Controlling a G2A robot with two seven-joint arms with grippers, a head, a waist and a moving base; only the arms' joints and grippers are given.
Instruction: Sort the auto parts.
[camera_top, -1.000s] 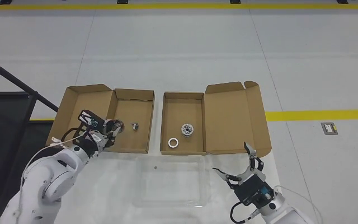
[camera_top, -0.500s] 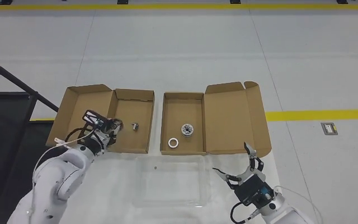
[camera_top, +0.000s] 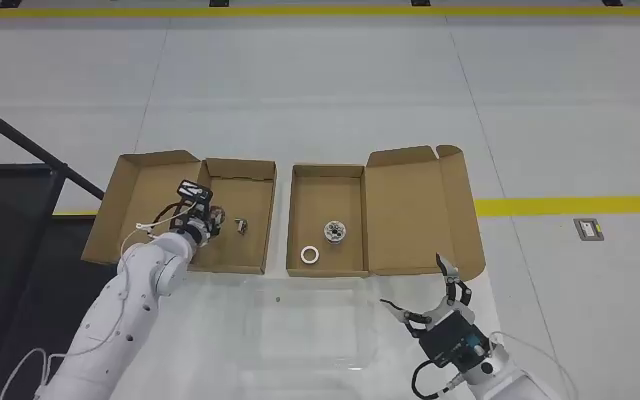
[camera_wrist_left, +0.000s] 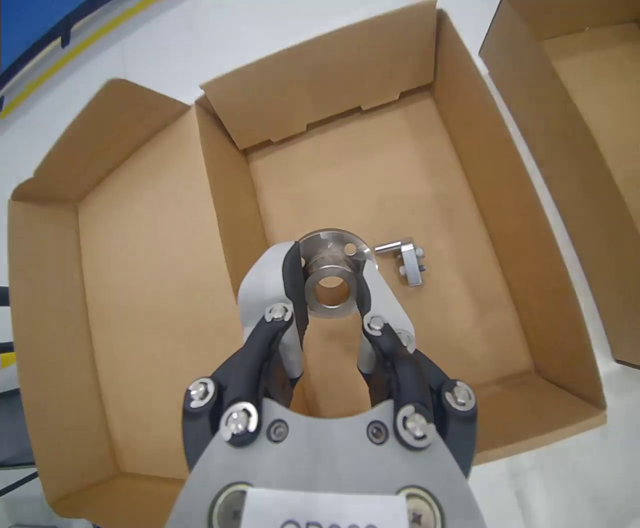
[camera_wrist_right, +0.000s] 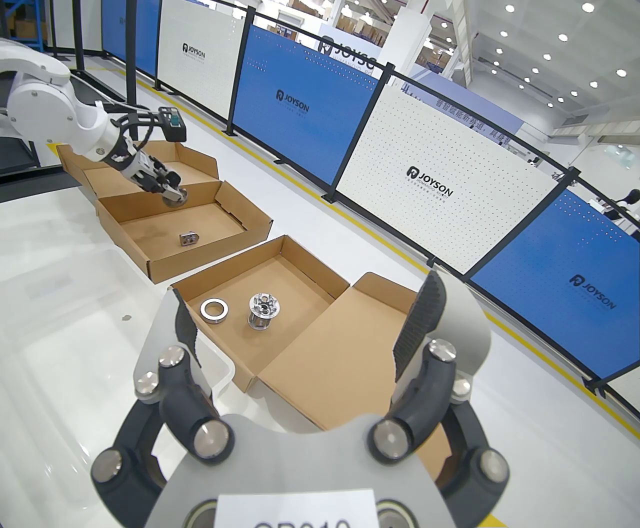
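At the left, an open brown cardboard box lies with its flat lid folded outward. Over its floor, the left gripper pinches a flanged steel bushing between dark ribbed pads. The bushing is a short round sleeve with a hollow bore and a wide drilled collar. It is held clear of the cardboard. Just beside it on the box floor lies a small angular metal bracket with a pin jutting out.

The second cardboard box, its lid folded out to the right, holds a flat shiny ring and a spool-shaped machined hub, near each other but apart. In front of both boxes sits a clear plastic tray with rounded corners. At the far right, the right gripper hangs past the tray's corner, its serrated black pads spread wide and holding nothing.
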